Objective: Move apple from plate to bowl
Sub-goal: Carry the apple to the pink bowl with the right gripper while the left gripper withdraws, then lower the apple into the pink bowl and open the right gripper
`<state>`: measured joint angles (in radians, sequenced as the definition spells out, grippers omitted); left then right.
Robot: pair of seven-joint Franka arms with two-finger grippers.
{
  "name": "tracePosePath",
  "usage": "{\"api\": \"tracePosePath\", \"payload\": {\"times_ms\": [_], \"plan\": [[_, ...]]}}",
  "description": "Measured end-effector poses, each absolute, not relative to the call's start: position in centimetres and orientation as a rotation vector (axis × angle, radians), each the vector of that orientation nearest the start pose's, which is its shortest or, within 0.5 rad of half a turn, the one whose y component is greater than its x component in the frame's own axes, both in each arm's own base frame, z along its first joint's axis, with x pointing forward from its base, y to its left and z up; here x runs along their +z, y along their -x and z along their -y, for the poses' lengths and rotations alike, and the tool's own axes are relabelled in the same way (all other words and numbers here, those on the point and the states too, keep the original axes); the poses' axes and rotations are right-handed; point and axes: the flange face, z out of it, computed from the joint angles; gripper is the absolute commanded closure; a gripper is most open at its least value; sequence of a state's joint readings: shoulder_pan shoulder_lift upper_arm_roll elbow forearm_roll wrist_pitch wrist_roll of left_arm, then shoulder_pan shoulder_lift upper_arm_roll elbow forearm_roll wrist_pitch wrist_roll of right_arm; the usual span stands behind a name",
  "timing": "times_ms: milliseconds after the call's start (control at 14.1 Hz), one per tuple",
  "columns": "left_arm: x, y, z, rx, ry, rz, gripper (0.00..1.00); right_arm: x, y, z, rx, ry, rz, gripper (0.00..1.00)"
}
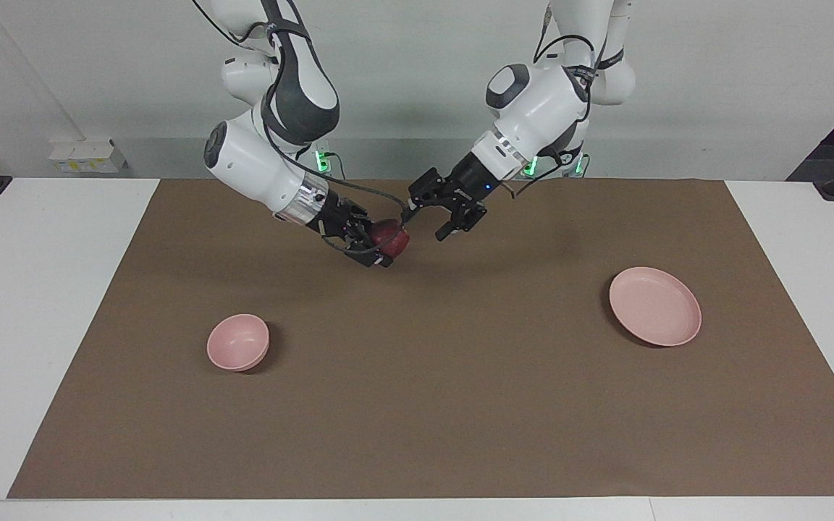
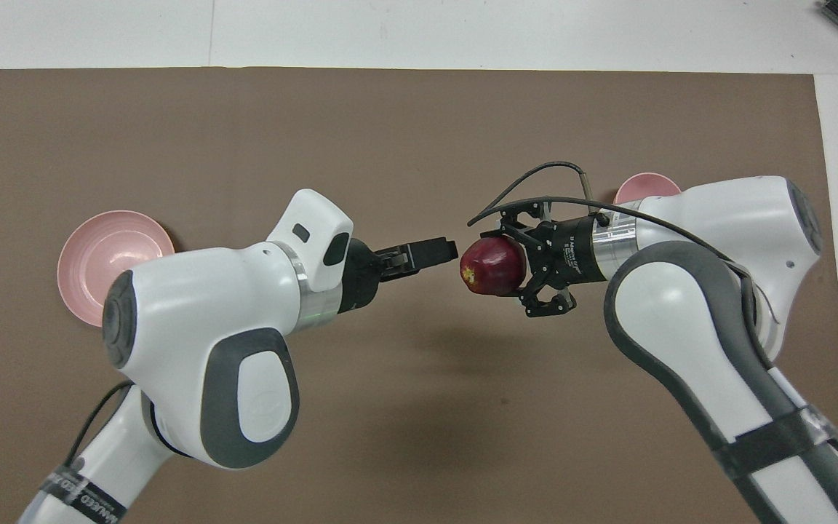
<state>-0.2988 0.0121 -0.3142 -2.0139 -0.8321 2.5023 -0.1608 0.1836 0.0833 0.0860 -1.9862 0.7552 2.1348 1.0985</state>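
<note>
The dark red apple (image 1: 390, 237) is in my right gripper (image 1: 386, 244), which is shut on it and holds it in the air over the brown mat's middle. In the overhead view the apple (image 2: 490, 266) sits between the right gripper's (image 2: 493, 268) fingers. My left gripper (image 1: 426, 221) is open and empty, in the air just beside the apple, a small gap apart; it also shows in the overhead view (image 2: 449, 250). The pale pink plate (image 1: 654, 305) lies empty toward the left arm's end. The small pink bowl (image 1: 238, 341) stands empty toward the right arm's end.
A brown mat (image 1: 431, 405) covers the white table (image 1: 33, 304). In the overhead view the left arm partly covers the plate (image 2: 102, 255) and the right arm covers most of the bowl (image 2: 644, 183).
</note>
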Motion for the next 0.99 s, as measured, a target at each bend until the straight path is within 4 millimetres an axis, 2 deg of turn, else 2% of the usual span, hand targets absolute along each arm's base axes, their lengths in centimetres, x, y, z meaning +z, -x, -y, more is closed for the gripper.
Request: {"api": "tracePosePath", "payload": {"times_ms": [212, 638, 779, 992], "plan": [[48.7, -50.4, 28.3, 0.117, -2.583, 0.000, 0.00, 43.2, -57.0, -15.7, 0.291, 2.265, -1.410, 1.00], [47.2, -53.1, 18.1, 0.112, -2.986, 0.205, 0.00, 41.9, -59.1, -7.1, -0.014, 2.664, -1.094, 1.00], [48.3, -54.5, 14.5, 0.156, -3.014, 0.225, 0.00, 41.7, -59.7, -4.5, -0.114, 2.770, -0.977, 1.00], [52.2, -55.8, 11.3, 0.170, -3.022, 0.217, 0.00, 40.2, -60.8, -1.1, -0.164, 2.869, -0.851, 1.00]]}}
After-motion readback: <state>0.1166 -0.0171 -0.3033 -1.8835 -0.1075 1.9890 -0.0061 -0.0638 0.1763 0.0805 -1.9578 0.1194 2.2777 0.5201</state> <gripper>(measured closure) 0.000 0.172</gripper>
